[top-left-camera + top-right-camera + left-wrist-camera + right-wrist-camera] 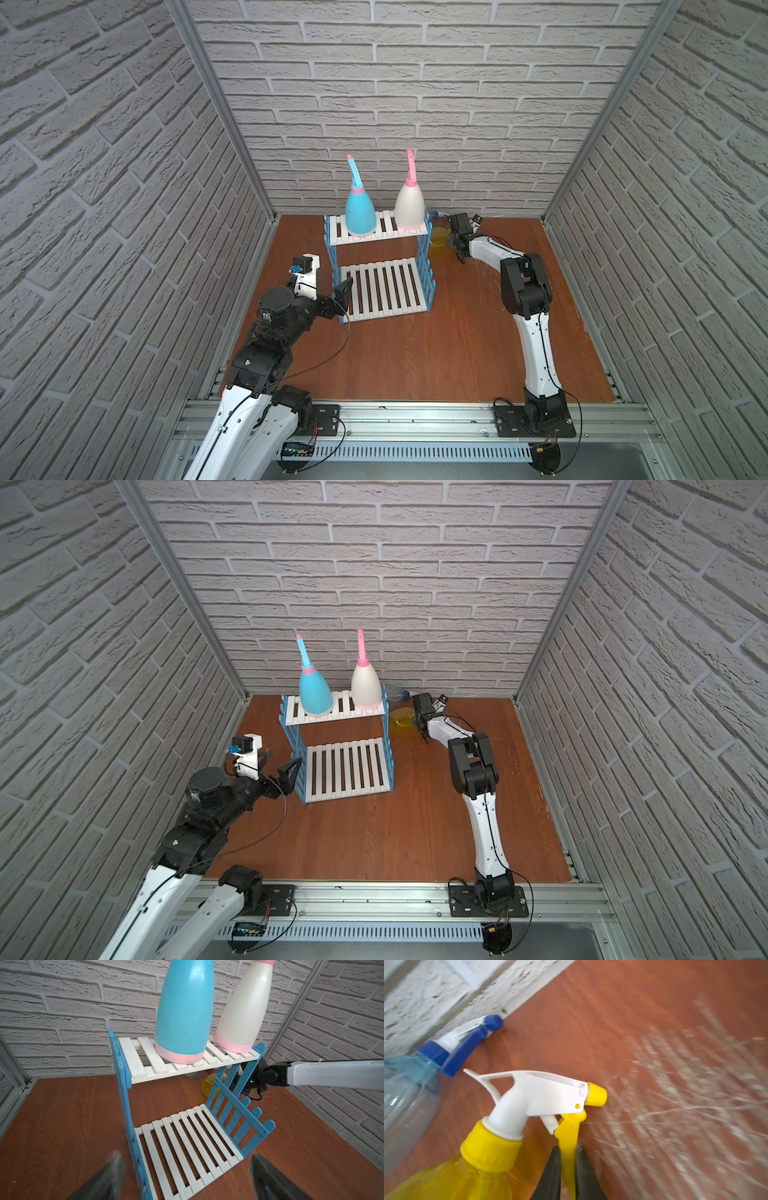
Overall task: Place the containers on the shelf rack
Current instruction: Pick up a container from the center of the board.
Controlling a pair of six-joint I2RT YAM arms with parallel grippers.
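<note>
1. Brick-pattern walls on three sides, reddish wooden table [415, 353] underneath; starting at the left.
2. Near left, the left arm is bent sharply at the elbow, wrist turned toward the rack; the left gripper [279, 762] hovers near the rack's left front corner, fingers spread wide apart.
3. Next comes the shelf rack [386, 291], toward the back; on its upper shelf the light-blue bottle [360, 214] stands upright; the cream bottle [409, 208] stands upright to its right, apart from it.
4. Just right of the rack, on the table, sits the yellow bottle [446, 1180]; behind it, by the back wall, the clear bottle [404, 1088], blue-topped.
5. Over on the right, the right arm reaches far forward, elbow bent, forearm low and angled leftward; the right gripper [568, 1150] is pinched tight on the yellow bottle's trigger [569, 1132].
</note>
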